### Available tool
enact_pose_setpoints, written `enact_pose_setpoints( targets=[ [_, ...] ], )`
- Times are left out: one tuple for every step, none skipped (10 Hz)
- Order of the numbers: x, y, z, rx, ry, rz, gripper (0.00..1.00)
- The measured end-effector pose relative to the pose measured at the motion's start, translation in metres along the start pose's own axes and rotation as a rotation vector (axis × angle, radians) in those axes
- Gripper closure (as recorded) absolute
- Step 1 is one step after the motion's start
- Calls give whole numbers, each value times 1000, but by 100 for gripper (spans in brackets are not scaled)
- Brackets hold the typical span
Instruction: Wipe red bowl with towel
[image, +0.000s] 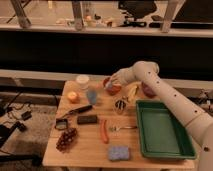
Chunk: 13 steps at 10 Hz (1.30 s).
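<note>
Wood, pale and smooth, makes up the rectangular desk (90, 150), which carries a scatter of small things. The red bowl (114, 90) is round and shallow with a glossy look. It sits near the desk's far edge, between a short blue cup (92, 96) on its left and a curved yellow banana (132, 91) on its right. The claw (110, 83) is at the bowl's far-left rim, right over the bowl and touching it or very nearly so. Whether the claw is apart or together I cannot tell. A pale patch (108, 86) shows at the claw's tip against the red, and I cannot tell if it is the towel.

The arm (165, 92) is white and tubular, with a rounded elbow. It comes in from the lower right and bends left toward the bowl. Behind it, a second dark red round thing (147, 90) is partly hidden.

A white cylindrical tub (82, 80) stands at the far-left corner, with a round orange fruit (73, 97) just in front of it. A deep green plastic tray (162, 130) with raised walls takes up the right side. Nearer the front lie:
- a blue spongy block (119, 152)
- a long orange-red sausage shape (104, 131)
- a metal fork (122, 128)
- a knobbly bunch of dark grapes (67, 139)
- a flat black block (87, 119)
- a black-handled utensil (75, 111)
</note>
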<state>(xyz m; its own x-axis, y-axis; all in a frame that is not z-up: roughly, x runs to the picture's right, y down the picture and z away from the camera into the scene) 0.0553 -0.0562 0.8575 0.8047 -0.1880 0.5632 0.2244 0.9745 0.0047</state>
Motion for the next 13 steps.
enact_pose_setpoints(
  targets=[
    [4,-1,4,0,5,7,82],
    [15,0,11,-1,15,21,82],
    [22,0,16,-3,23,29,82],
    [27,0,19,-6,29,33,82],
    [33,3,24,-12,37,42,82],
    [37,6,25,-17,42,51,82],
    [40,9,27,-22,46,60,82],
    [44,13,27,-26,51,68,82],
    [48,18,27,-33,58,79,82],
    [50,21,26,-35,63,86,82],
    [53,25,25,-40,69,94,82],
    [56,27,24,-43,75,99,82],
    [59,29,21,-47,84,102,82]
  ],
)
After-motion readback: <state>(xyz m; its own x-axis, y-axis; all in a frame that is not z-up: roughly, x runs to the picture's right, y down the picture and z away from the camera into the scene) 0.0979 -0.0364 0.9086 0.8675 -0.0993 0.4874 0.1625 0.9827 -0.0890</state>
